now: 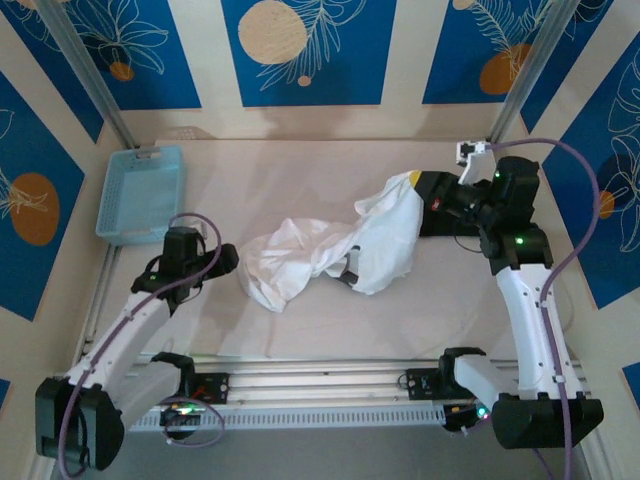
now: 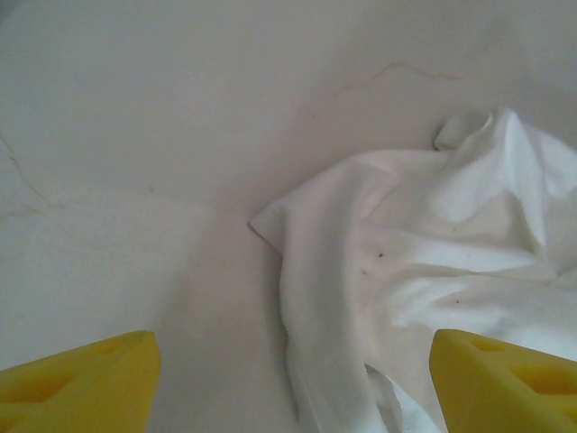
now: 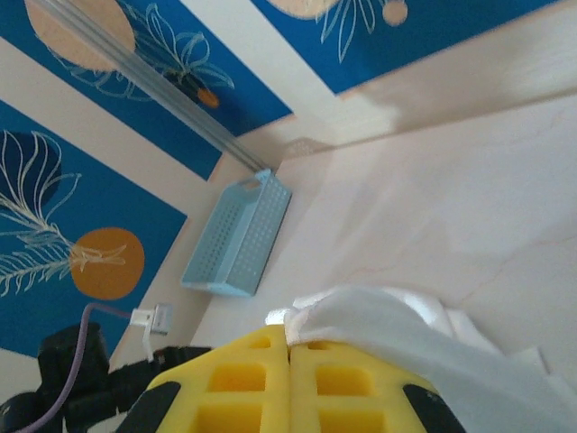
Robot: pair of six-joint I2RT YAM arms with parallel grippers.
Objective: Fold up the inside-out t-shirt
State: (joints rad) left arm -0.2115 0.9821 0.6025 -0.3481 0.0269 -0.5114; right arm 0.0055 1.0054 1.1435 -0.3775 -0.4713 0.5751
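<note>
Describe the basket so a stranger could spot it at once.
Look at the pale table, then its far left corner. The basket sits there, clear of the crumpled white shirt in the middle. It is light blue, rectangular, perforated.

Nothing legible from where I stand: the wall panels (image 1: 280, 50) carry only white leaf drawings and orange discs, and a small red mark (image 1: 437, 206) on the right arm (image 1: 525, 285) is too tiny to read
</note>
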